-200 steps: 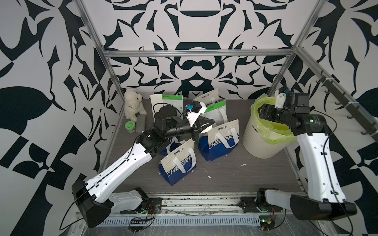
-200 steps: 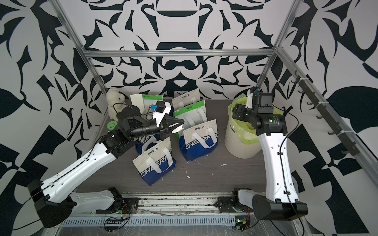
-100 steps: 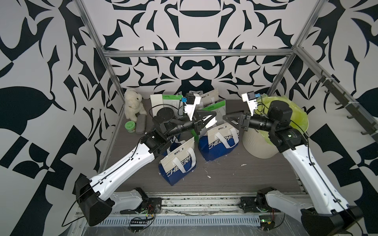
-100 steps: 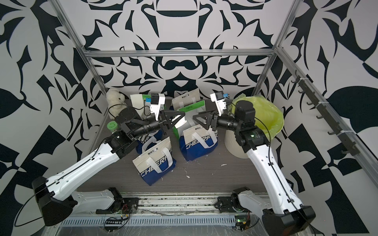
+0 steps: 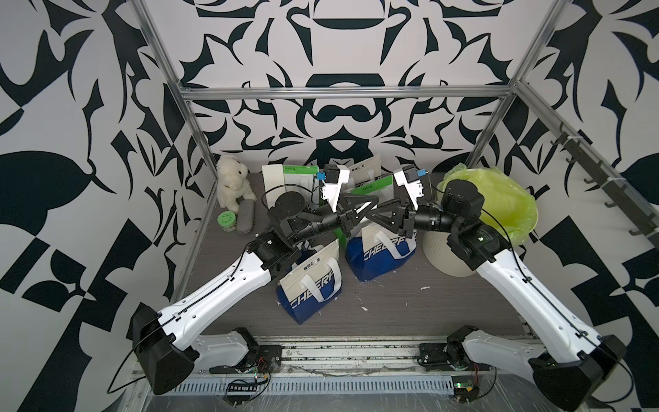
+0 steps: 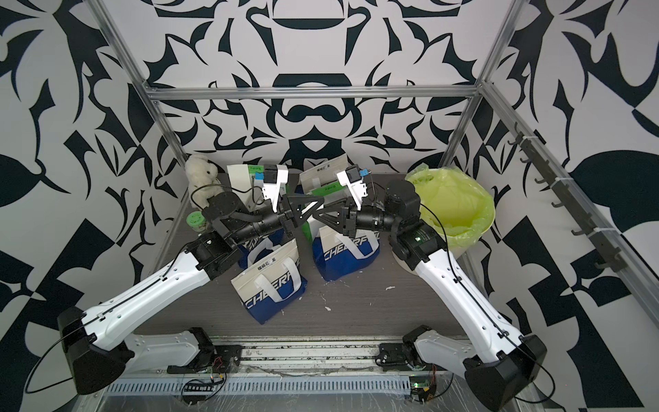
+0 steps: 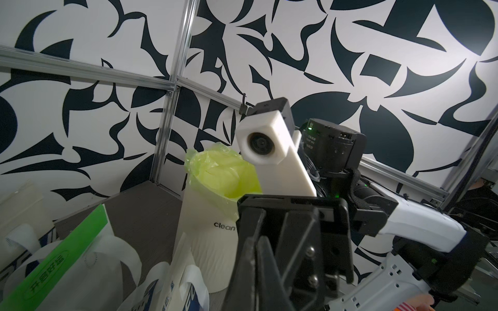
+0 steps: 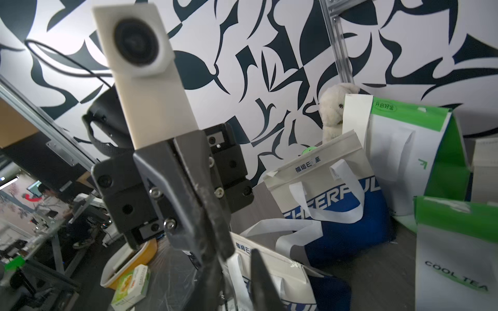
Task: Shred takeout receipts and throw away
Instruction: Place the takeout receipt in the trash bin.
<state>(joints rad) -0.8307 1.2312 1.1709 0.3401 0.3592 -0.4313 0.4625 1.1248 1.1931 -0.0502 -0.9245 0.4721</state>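
Meeting nose to nose above the bags

Both arms are reaching in toward the middle of the worktop (image 5: 410,314), and their black fingers are coming together in the air over the blue-and-white bags (image 5: 313,285). The left fingers (image 5: 363,196) are pinching a thin white sliver of receipt (image 5: 364,207), which is showing only as a narrow strip where the two arms meet. The right fingers (image 5: 387,208) are spread open at that same spot, tip against tip with the left ones. They are not gripping the paper yet, though the black frames are overlapping there in both top views.

The held receipt is hanging well above the worktop, between the two wrists and to the left of the white bin (image 5: 442,257). The bin's yellow-green liner (image 5: 499,199) is gaping open behind the right arm.

Another cream slip (image 8: 355,115) is standing upright at the back, against the green-and-white bag (image 8: 398,150) and just in front of the plush toy (image 5: 231,182). A small green tub (image 5: 226,221) is sitting near the toy. Tiny white scraps (image 5: 424,287) are lying scattered on the worktop in front of the bags.
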